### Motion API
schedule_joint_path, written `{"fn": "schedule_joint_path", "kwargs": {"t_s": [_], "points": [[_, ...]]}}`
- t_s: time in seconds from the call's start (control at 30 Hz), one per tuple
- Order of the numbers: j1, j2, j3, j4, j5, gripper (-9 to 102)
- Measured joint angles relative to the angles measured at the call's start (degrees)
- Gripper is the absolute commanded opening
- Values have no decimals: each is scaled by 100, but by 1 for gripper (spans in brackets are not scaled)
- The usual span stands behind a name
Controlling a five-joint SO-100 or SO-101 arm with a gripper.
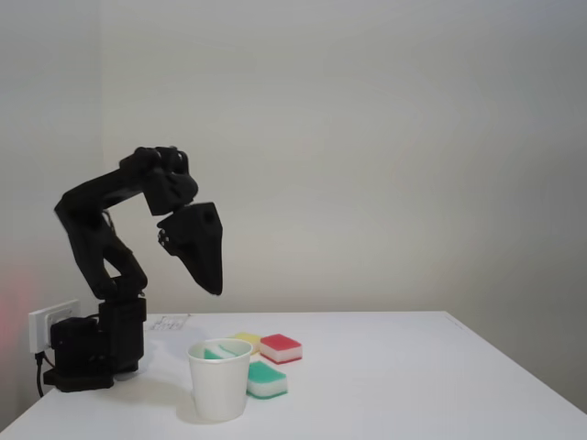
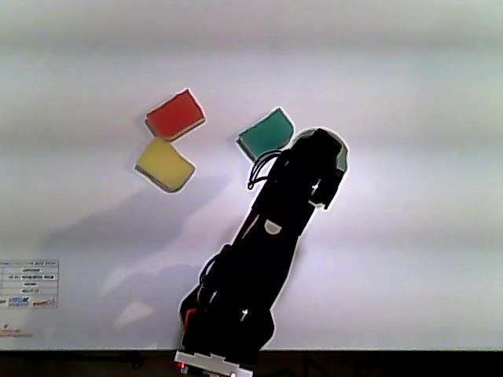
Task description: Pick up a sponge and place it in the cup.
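Cup [image 1: 220, 380] stands almost directly below the gripper [image 1: 215, 286], a teal sponge [image 1: 220, 351] already leaning inside its rim, so the drop looks done. Gripper hangs well above, jaws apparently together and empty, though I can't tell for sure. Second green sponge [image 1: 267, 379] sits just beside the cup; red sponge [image 1: 281, 347] and yellow sponge [image 1: 246, 338] lie behind it, untouched.

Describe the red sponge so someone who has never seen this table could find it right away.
Start in the fixed view at the white paper cup near the table's front edge. Three sponges lie beside and behind it; the red sponge is the farthest back and right. Its neighbours are a yellow sponge and a green sponge.
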Motion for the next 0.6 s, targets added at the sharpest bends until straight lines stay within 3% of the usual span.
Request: {"fn": "schedule_joint_path", "kwargs": {"t_s": [0.6], "points": [[-211,4825,4061,501,-439,0]]}}
